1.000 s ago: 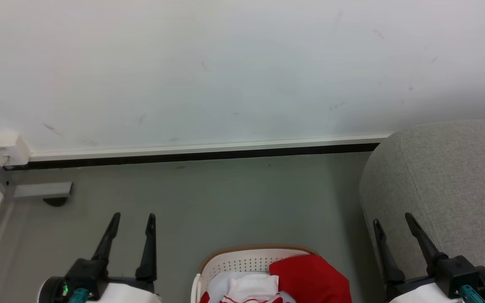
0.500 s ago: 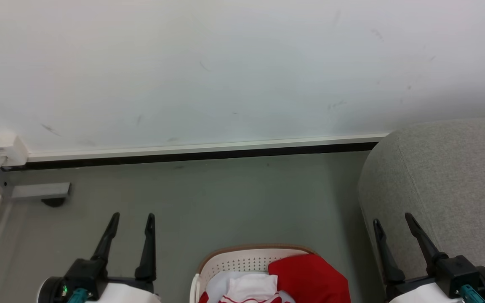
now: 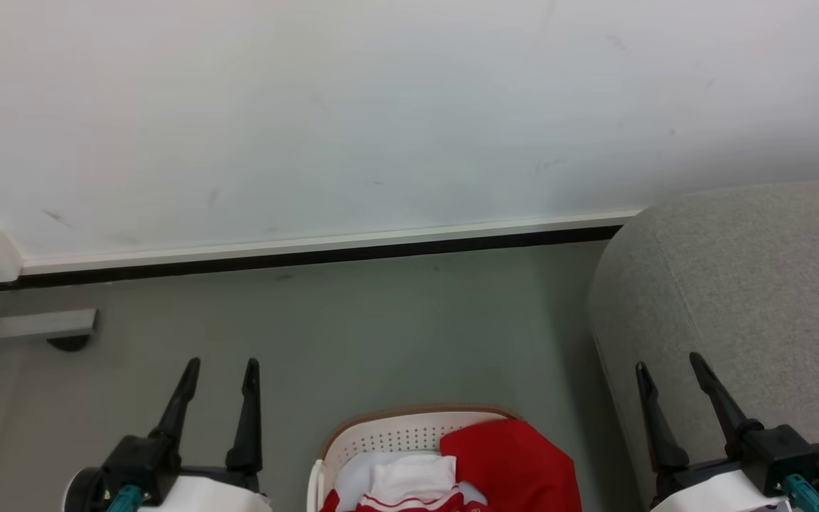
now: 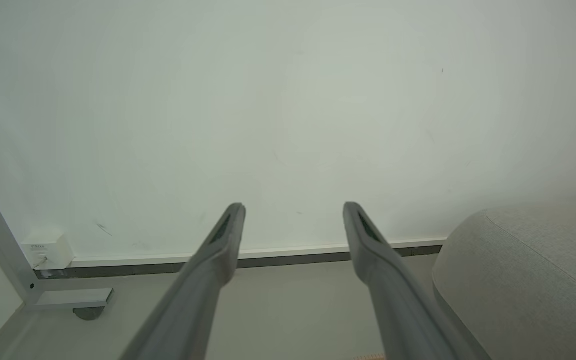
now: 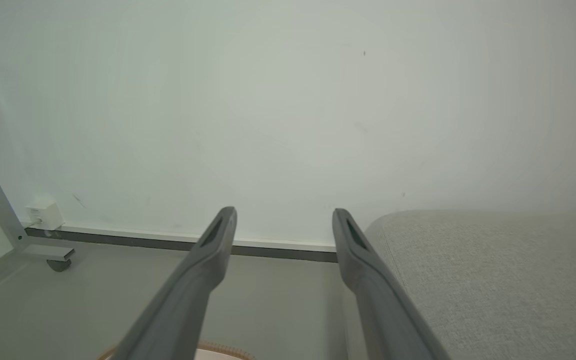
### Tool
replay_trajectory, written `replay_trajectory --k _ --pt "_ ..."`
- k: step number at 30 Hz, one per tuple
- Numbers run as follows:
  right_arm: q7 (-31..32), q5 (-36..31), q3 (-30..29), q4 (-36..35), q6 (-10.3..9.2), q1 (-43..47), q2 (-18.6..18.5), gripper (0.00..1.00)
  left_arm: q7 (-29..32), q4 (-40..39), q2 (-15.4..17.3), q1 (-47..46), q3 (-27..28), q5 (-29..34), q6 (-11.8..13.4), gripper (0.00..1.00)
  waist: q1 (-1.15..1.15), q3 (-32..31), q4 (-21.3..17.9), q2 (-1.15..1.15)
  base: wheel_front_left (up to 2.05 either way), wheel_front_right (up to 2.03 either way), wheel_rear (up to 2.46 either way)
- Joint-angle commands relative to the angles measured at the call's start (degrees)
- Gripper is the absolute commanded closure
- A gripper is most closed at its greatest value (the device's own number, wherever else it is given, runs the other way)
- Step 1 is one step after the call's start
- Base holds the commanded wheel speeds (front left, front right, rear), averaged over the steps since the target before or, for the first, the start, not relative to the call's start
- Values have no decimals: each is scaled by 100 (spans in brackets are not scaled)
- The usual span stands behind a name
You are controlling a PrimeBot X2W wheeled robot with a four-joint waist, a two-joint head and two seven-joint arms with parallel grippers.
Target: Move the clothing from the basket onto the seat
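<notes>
Red clothing is lying heaped in the white basket on the floor beside the grey seat, while the left gripper and right gripper are hovering with fingers spread, gripping and touching nothing.

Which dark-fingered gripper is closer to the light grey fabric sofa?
The right gripper: it shows against the light grey sofa, while the left gripper sits on the far side of the white plastic basket.
</notes>
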Motion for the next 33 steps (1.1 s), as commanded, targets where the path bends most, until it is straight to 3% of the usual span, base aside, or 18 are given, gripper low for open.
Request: replay_trajectory --k 1,18,33 --pt "1 46 -26 -18 -12 -71 -35 0 -12 4 15 -36 7 -43 -9 0 0 37 -42 0 0 0 0" --pt "2 230 -180 -147 -12 -298 -32 0 -8 779 17 -492 -194 108 -212 0 0 652 -775 0 0 0 0" --pt "2 720 -254 -261 -12 -626 -31 0 20 3246 309 -1619 -767 384 -526 0 0 1420 -1430 0 0 0 0"
